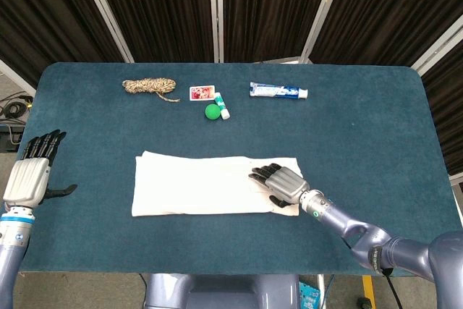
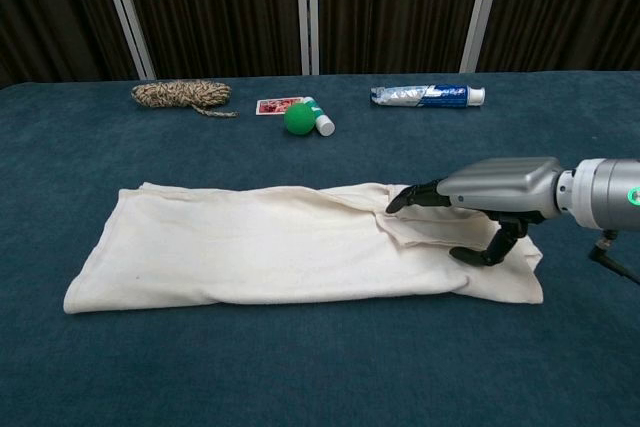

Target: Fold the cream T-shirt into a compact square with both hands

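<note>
We see a row of small things along the far side of the surface [image 1: 362,128]: a rope bundle [image 1: 149,87], a card [image 1: 202,92], a green ball [image 1: 212,111], a little tube [image 1: 223,107] and toothpaste [image 1: 278,91]. Between that row and the cream T-shirt [image 1: 195,184] runs a bare strip. Our right hand [image 1: 283,183] lies on the shirt's right end; our left hand [image 1: 30,172] is well apart at the left edge.

You've got bright, even overhead light in both views, w/ only soft short shadows under the right hand [image 2: 497,192] and along the cream T-shirt [image 2: 250,247] edge, no glare, sharp focus throughout, curtains staying dark, slight wide-angle bowing of the table [image 1: 362,121] edges in head view.
</note>
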Available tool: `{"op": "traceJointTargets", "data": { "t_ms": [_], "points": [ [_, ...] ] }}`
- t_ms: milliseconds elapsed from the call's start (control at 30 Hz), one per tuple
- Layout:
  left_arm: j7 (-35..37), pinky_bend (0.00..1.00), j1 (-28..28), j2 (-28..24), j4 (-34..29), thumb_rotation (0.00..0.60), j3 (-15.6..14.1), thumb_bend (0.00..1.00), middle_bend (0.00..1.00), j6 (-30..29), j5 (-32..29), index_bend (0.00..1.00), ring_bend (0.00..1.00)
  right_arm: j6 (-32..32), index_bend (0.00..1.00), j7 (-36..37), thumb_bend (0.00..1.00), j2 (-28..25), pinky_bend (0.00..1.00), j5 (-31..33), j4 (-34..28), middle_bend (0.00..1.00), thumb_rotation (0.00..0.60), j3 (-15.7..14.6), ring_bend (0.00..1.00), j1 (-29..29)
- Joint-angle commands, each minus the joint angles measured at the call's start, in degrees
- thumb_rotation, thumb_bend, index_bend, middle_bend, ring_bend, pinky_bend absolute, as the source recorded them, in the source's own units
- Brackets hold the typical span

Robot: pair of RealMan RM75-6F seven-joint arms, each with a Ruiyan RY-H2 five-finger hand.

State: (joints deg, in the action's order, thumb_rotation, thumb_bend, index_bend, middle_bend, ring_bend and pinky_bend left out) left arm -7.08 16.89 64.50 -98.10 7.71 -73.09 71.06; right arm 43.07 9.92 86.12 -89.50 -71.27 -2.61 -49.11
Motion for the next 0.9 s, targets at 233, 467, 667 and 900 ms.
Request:
{"op": "traceJointTargets", "data": {
  "t_ms": [233,467,667,900],
  "points": [
    [1.07,0.00,-0.52,-0.75,-0.95,0.600,-0.35,0.00,0.00,-0.77,1.47,0.00,0.00,1.25,0.05,1.71,0.44,0.36,0.19,0.97,0.84,0.00,0.600,-0.34,0.09,1.82],
    [1.53,0.00,-0.88,-1.14,-1.45,0.600,-0.58,0.00,0.00,-1.26,2.27,0.00,0.00,4.35,0.05,2.22,0.44,-1.18,0.20,-0.32,-0.95,0.00,0.600,-0.27,0.07,2.83],
    [1.63,0.00,-1.13,-1.32,-1.73,0.600,-0.73,0.00,0.00,-1.61,2.70,0.00,0.00,8.70,0.06,1.12,0.44,-5.19,0.20,-2.27,-5.92,0.00,0.600,-0.10,0.07,3.92],
    [1.48,0.00,-1.17,-1.15,-1.12,0.600,-1.27,0.00,0.00,-1.11,3.09,0.00,0.00,17.87,0.06,-2.44,0.44,-15.04,0.20,-4.52,-13.69,0.00,0.600,-1.37,0.06,8.99]
  ]
}}
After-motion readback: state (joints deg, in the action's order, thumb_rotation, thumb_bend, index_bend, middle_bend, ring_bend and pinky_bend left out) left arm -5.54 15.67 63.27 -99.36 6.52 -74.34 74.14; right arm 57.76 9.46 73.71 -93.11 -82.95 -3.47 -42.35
